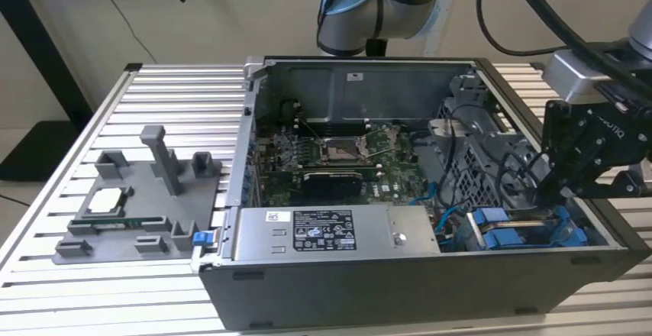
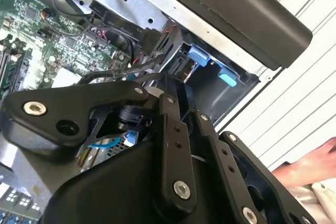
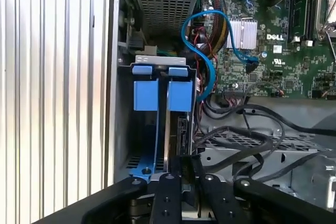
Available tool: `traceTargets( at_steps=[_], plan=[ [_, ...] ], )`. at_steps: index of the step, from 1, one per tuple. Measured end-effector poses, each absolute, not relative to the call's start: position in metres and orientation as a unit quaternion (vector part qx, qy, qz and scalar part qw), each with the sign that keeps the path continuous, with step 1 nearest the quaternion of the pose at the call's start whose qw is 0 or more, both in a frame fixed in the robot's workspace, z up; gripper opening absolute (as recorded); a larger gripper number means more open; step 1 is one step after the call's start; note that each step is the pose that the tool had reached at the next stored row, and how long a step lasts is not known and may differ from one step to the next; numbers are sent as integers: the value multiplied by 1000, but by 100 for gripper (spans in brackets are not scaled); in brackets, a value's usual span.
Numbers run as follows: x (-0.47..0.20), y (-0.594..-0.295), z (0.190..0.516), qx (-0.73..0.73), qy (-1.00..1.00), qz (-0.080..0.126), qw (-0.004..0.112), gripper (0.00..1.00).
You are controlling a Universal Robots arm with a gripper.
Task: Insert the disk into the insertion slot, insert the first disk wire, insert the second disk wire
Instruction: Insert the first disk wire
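In the corner of the computer case [image 1: 408, 290] farthest from its fan wall, the grey sheet-metal insertion slot [image 3: 157, 60] already holds the disk [image 3: 181, 135]. It stands on edge, a dark slab with its bright blue carrier tab toward the case's outer wall, beside a second blue carrier. The first step therefore looks nearly or fully done. The gripper [image 3: 188, 179] reaches down into that corner, its jaws drawn close together and pinching a black cable's end beside the disk's near end, as far as the first wrist view lets me judge. A blue wire [image 3: 208, 72] loops from the motherboard, deeper inside the case, toward the slot. I see no plug seated in the disk, so both wire steps seem left.
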State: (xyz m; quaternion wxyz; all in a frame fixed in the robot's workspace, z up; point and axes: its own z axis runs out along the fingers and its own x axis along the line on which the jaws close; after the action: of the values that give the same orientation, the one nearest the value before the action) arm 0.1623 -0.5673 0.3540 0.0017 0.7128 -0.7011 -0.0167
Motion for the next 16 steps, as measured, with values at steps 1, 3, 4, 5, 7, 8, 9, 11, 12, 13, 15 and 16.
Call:
traceTargets(
  at_steps=[1,3,4,5,7,8,9,11,12,13,15,16],
  plan=[
    [162,-567,353,713,-701,-17,2,0],
    [162,-567,350,713,-701,-16,0,0],
    [162,-567,348,713,-701,-16,0,0],
    [162,-567,347,713,-701,-15,-1,0],
    [162,-567,345,713,-701,-14,-3,0],
    [162,-567,344,713,-701,-13,-5,0],
    [162,-567,343,713,-701,-12,-7,0],
    [162,-567,342,713,-701,-8,-12,0],
    [162,-567,342,713,-701,-8,-13,0],
    [162,-566,342,713,-701,-7,-14,0],
    [161,-566,342,713,-701,-7,-14,0],
    [161,-565,341,713,-701,-7,-14,0]
  ],
)
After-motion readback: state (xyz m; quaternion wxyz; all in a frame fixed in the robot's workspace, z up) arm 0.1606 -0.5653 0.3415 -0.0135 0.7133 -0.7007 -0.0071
